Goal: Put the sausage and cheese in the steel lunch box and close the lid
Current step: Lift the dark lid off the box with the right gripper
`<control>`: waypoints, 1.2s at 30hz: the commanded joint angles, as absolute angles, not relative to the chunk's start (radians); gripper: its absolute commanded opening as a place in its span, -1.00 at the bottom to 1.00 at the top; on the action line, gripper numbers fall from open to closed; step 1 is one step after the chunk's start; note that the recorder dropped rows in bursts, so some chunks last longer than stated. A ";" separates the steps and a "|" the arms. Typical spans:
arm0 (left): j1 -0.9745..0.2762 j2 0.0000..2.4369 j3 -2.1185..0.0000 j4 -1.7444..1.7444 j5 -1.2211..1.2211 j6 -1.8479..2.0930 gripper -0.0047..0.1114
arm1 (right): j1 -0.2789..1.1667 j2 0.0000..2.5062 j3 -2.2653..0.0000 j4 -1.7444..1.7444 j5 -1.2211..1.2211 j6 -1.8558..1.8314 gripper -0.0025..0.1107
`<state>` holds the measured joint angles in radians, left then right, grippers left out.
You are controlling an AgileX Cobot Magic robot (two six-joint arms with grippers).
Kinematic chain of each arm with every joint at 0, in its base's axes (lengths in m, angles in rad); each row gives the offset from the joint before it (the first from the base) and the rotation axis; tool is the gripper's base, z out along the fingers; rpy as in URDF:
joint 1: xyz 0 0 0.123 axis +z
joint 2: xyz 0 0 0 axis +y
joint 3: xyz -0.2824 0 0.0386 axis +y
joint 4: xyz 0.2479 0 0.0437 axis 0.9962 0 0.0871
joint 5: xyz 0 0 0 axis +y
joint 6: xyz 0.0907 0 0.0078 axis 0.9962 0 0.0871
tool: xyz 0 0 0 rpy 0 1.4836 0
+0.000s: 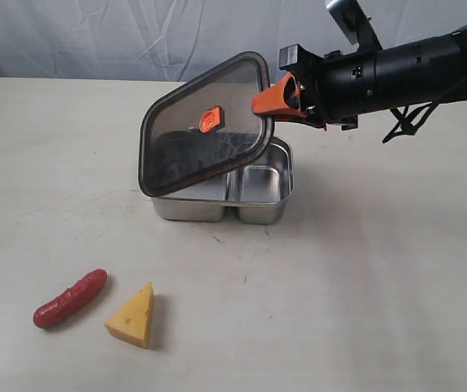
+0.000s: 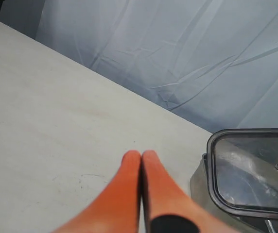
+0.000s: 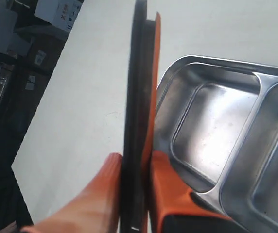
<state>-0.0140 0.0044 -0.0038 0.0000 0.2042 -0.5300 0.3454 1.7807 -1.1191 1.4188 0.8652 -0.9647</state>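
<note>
My right gripper (image 1: 268, 102) is shut on the right edge of the dark lid (image 1: 205, 125), holding it tilted above the steel lunch box (image 1: 262, 186). In the right wrist view the lid (image 3: 139, 97) runs edge-on between the orange fingers (image 3: 107, 179), with the box's two empty compartments (image 3: 217, 131) beside it. The red sausage (image 1: 70, 298) and the yellow cheese wedge (image 1: 133, 314) lie on the table near the front left. My left gripper (image 2: 141, 154) is shut on nothing, above bare table, with the lid (image 2: 255, 170) off to one side.
The pale table (image 1: 380, 278) spreads around the box. A grey cloth backdrop (image 1: 135, 37) hangs behind it. In the right wrist view the table's edge (image 3: 42, 111) drops to dark storage boxes.
</note>
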 commanded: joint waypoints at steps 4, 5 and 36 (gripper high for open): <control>-0.021 0.000 0.000 0.000 0.200 -0.531 -0.92 | 0.337 1.768 -1.123 1.457 0.920 -0.991 -0.97; -0.021 0.000 0.000 0.000 0.200 -0.531 -0.92 | 0.337 1.767 -1.123 1.488 0.954 -1.019 -0.97; -0.021 0.000 0.000 0.000 0.200 -0.531 -0.92 | 0.339 1.083 -1.094 0.163 1.221 -0.497 -0.97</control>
